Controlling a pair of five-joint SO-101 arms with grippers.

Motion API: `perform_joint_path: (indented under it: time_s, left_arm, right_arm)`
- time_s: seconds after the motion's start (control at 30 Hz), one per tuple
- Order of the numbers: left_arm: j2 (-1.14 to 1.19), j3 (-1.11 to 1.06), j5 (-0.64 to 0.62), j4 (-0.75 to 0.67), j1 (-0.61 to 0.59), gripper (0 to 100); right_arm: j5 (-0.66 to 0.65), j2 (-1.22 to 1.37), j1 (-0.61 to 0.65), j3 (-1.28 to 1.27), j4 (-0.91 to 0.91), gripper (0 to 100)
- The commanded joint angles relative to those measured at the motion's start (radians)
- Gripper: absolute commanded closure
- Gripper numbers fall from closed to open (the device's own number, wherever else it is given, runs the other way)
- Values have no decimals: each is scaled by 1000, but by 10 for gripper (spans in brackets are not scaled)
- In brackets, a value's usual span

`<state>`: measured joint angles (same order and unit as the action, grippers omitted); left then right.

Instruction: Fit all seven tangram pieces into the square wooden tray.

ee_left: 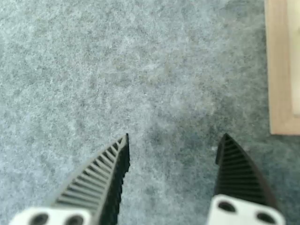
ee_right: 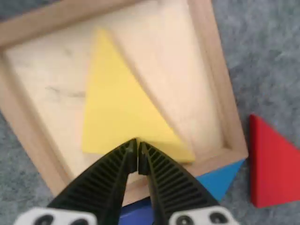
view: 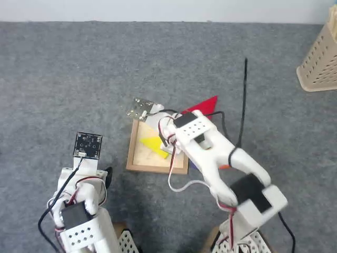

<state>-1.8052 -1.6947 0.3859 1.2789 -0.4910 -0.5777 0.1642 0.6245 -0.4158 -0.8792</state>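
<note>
Probably nudging yellow triangle (ee_right: 117, 108) into wooden tray (ee_right: 222, 93) with right gripper (ee_right: 137, 149) pressed together; parked clear at left, left gripper (ee_left: 176, 140) spread

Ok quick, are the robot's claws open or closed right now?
Left gripper: open, holding nothing.
Right gripper: closed, tips at the yellow triangle.

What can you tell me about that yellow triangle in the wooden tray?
The yellow triangle is a flat, evenly coloured piece, possibly painted wood. It lies flat on the floor of the wooden tray, with bare floor beside it. The right end effector, shut, has its tips over one edge; contact is unclear.
</note>
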Motion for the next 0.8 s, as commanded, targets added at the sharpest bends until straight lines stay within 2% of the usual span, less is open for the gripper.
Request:
perform_joint_path:
  time_s: [0.0, 0.23, 0.43, 0.6, 0.77]
  left_arm:
    - [-15, 8, 9, 3, -5, 720]
    - [-15, 8, 9, 3, -5, 720]
    - [-15, 8, 9, 3, -5, 720]
    - [-15, 8, 9, 3, -5, 720]
    - [-15, 8, 9, 3, -5, 720]
  right_arm:
    - [18, 88, -61, 112, 19, 991]
    - [176, 219, -137, 282, 16, 991]
    - [273, 245, -177, 331, 18, 991]
    - [302, 185, -199, 330, 16, 990]
    - [339, 41, -252, 334, -71, 988]
